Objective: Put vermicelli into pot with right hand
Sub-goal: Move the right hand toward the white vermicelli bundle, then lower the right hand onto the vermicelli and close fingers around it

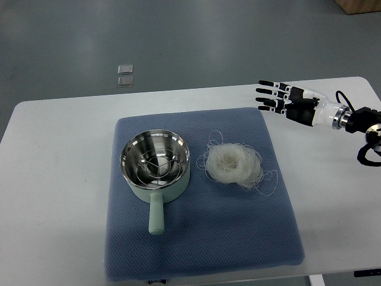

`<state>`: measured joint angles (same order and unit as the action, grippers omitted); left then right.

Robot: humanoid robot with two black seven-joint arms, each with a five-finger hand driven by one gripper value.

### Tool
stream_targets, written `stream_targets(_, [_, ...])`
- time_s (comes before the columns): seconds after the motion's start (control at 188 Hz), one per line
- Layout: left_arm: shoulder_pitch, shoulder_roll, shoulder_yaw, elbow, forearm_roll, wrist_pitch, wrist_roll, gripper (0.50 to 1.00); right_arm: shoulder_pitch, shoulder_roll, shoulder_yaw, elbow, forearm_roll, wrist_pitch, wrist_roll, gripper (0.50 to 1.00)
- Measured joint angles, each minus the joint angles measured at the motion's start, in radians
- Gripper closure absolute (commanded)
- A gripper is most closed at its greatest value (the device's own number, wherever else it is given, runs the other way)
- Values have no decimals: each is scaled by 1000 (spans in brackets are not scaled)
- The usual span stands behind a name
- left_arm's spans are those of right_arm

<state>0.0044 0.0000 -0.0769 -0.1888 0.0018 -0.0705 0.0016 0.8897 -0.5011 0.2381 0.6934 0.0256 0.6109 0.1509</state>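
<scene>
Shiny steel lines the matt green pot [156,167], set on a coarse-woven blue cloth mat [202,238].

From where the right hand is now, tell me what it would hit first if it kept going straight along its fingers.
The right hand points left, fingers spread, past the blue mat's far edge. That line crosses only bare white table; the vermicelli and pot lie nearer the camera. The way looks free, though height is unclear.

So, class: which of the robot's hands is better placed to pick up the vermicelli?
Right. The right hand, fingers spread and empty, hovers just up-right of the vermicelli; no left hand is in view.
</scene>
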Motion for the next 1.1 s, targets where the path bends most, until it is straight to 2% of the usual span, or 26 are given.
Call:
stream_targets(0.122, [0, 0, 0, 0, 0, 0, 0, 500, 16, 3, 0, 1, -117, 0, 37, 574])
stream_targets(0.547, [0, 0, 0, 0, 0, 0, 0, 500, 80, 10, 0, 67, -670, 0, 273, 579])
stream_targets(0.653, [0, 0, 0, 0, 0, 0, 0, 500, 92, 12, 0, 95, -818, -8, 311, 583])
stream_targets(0.914, [0, 0, 0, 0, 0, 0, 0, 500, 139, 46, -4, 145, -1153, -133, 353, 587])
stream_targets(1.1, [0, 0, 0, 0, 0, 0, 0, 500, 159, 96, -16, 150, -1308, -158, 355, 587])
